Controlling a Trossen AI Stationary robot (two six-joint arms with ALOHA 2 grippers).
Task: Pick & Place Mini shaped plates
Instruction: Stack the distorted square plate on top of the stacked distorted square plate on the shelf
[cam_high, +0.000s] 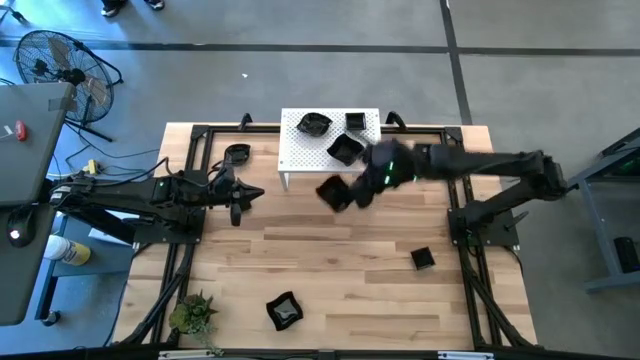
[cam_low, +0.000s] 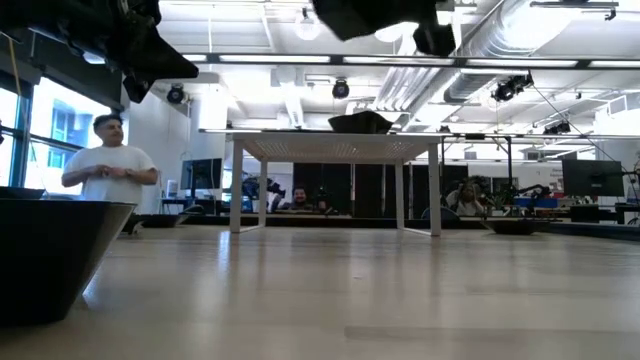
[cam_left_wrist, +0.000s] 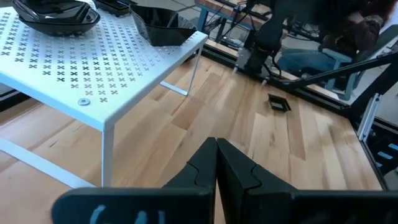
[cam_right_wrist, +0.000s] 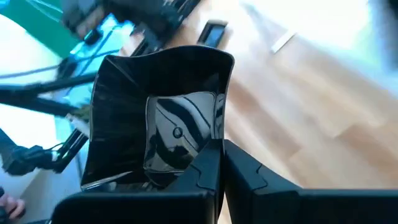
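Your right gripper (cam_high: 352, 192) is holding one black mini plate (cam_high: 333, 192) near the centre of the high view, just below the front edge of the white perforated rack (cam_high: 298, 152); in the right wrist view its fingers (cam_right_wrist: 211, 171) are clamped on the wall of this wavy-edged dish (cam_right_wrist: 158, 118), which is hanging above the wooden table (cam_high: 330, 270). Your left gripper (cam_high: 238, 198) is waiting at the left of the rack, at middle left of the high view, and its fingers (cam_left_wrist: 214, 165) are pressed together with nothing between them. Three more plates are sitting on the rack: a rounded one (cam_high: 313, 124) at its upper left, a square one (cam_high: 354, 122) at its upper right, and a larger one (cam_high: 345, 150) below them near the arm. Another dish (cam_high: 237, 153) is lying on the table just left of the rack. A small square plate (cam_high: 423, 259) is resting at lower right of the table, and a wavy plate (cam_high: 284, 310) at lower centre. The green plant (cam_high: 194, 314) is standing in the lower left corner. In the low view a person (cam_low: 108, 172) is standing at the left, behind the table
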